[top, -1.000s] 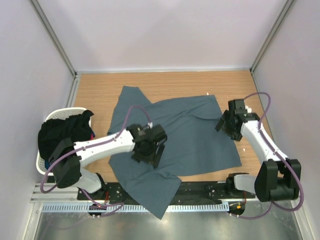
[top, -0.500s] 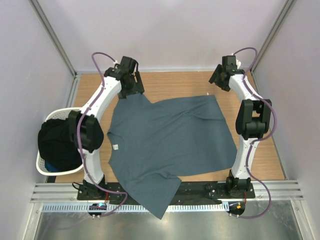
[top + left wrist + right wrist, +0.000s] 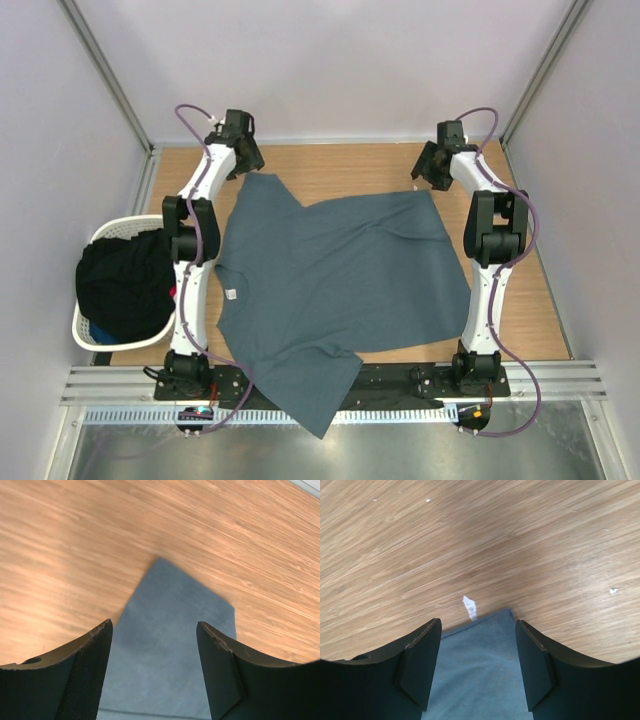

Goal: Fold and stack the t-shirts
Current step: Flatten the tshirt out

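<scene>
Now, the slate-blue t-shirt (image 3: 340,280) lies spread across the table (image 3: 350,170), one sleeve drooping over the near edge. Soft, light, floppy cloth, we'd say: it would sag wherever it isn't held, so we'd pinch the far corners. The left end effector (image 3: 155,630) hangs over the far-left sleeve tip, jaws apart, empty; the right end effector (image 3: 477,625), also spread, hangs over the far-right hem corner. Wrist views give us stitching and a white fleck (image 3: 469,606); only the top view shows the neck label (image 3: 231,294) and the laundry basket (image 3: 90,340) at left.
</scene>
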You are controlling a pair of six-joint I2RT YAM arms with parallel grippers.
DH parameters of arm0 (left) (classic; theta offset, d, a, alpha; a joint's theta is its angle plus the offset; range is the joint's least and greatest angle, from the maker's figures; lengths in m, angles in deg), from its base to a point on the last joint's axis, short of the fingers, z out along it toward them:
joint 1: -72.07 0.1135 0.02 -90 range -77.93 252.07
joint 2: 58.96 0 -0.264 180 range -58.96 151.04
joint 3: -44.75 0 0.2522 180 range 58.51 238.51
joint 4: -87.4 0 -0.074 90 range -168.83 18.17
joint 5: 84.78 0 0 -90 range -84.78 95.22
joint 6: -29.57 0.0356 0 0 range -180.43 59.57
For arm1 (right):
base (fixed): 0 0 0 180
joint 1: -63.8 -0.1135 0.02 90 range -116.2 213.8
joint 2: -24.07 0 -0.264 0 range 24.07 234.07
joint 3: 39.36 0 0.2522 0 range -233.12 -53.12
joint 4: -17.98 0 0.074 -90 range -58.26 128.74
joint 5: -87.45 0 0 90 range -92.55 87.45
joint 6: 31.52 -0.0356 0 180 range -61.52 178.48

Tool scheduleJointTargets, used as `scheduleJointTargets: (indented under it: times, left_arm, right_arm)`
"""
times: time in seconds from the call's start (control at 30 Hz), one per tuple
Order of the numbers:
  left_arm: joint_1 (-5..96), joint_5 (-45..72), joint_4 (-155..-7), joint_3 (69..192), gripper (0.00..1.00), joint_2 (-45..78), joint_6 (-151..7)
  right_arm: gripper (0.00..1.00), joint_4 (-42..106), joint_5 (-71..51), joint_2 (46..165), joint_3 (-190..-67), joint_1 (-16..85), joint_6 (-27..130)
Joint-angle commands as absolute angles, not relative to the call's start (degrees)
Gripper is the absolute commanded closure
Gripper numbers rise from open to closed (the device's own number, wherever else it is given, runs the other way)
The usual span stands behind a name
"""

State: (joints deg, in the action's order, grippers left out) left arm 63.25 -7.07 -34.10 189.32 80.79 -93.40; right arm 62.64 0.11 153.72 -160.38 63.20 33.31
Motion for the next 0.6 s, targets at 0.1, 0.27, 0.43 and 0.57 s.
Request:
scheduleJointTargets:
  times: [0.1,0.27,0.43,0.57]
  left_arm:
    - [63.98,-7.52,-40.07,193.43,0.32,85.09,-87.76]
    - [65.57,-5.59,-41.39,193.51,0.36,87.12,-87.67]
    - [66.27,-4.19,-44.11,192.99,0.39,87.56,-87.84]
    - [66.45,-1.90,-45.44,194.13,0.42,89.05,-88.29]
  right_arm:
    - [0.34,59.35,-4.40,151.43,-161.32,63.09,33.26]
    - [0.34,61.44,-2.81,152.48,-162.54,63.09,34.04]
    - [0.34,62.06,-0.10,152.04,-162.37,63.09,34.57]
    - [0.33,62.68,0.44,152.22,-162.54,63.01,35.01]
